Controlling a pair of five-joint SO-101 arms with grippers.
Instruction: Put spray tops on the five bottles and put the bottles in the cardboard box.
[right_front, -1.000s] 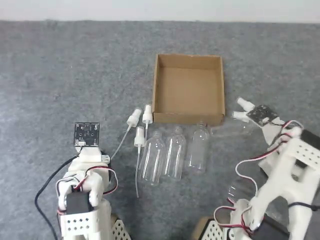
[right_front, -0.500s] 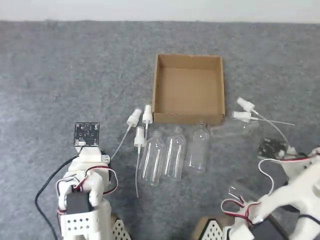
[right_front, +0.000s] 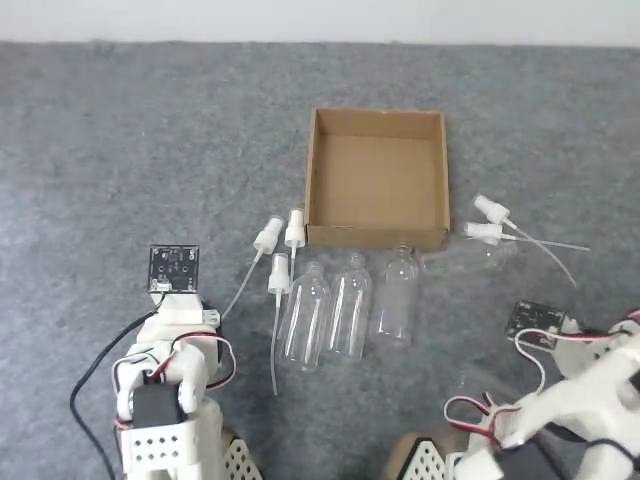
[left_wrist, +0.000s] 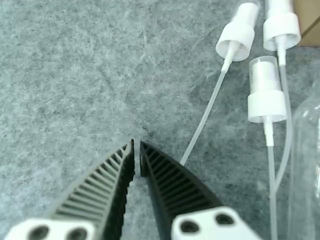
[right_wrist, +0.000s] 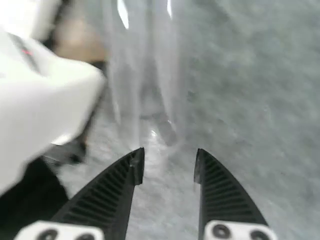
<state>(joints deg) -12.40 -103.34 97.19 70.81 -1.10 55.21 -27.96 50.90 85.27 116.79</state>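
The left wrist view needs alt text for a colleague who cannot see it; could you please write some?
The left gripper, its dark ridged jaws shut and empty, hangs over grey carpet. Ahead of it lie three white spray tops with long thin tubes, beside part of a clear bottle.

No readable text, label, brand, number or sign. Plain on the cardboard box (right_front: 375, 237), the clear bottles (right_front: 348, 305) and the spray tops (right_front: 279, 273); marks on the circuit board (right_front: 173, 268) too small to tell.
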